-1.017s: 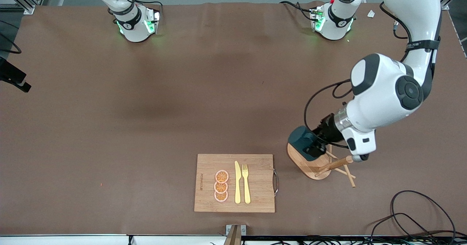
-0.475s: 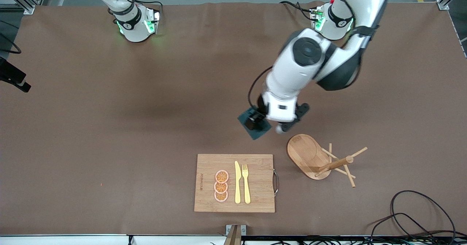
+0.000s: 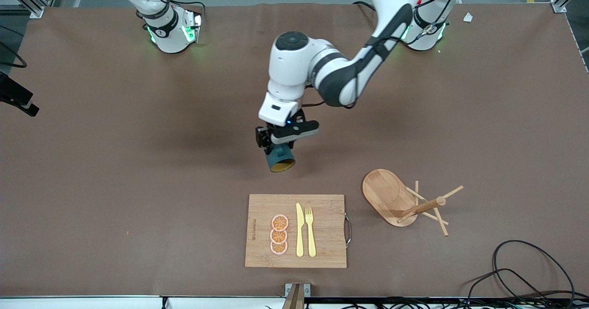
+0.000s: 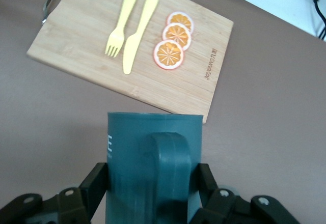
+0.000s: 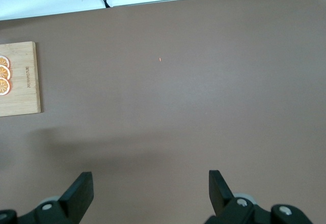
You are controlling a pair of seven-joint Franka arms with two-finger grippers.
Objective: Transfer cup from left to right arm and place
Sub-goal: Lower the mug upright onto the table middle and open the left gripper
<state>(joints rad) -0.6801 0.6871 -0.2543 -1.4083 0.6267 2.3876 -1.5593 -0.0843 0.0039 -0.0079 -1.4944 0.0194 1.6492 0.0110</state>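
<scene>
The cup (image 3: 280, 158), dark teal with an ochre inside, hangs in the air over the middle of the table, above bare brown mat. Its mouth tilts toward the front camera. My left gripper (image 3: 276, 149) is shut on it, a finger pressed against each side. In the left wrist view the cup (image 4: 153, 147) fills the space between the black fingers (image 4: 99, 180), with its handle facing the camera. My right gripper (image 5: 150, 183) stands open over bare mat with nothing between its fingers. In the front view only the right arm's base and, at the left edge, its black gripper show.
A wooden cutting board (image 3: 326, 235) lies near the front edge, carrying three orange slices (image 3: 279, 234), a yellow knife and a fork. A wooden peg stand (image 3: 400, 201) sits beside the board, toward the left arm's end. Black cables (image 3: 520, 272) lie at the corner.
The left arm has swung the cup away from the peg stand to over the table's middle, turning it so its mouth faces the front camera. The right arm has not moved.
</scene>
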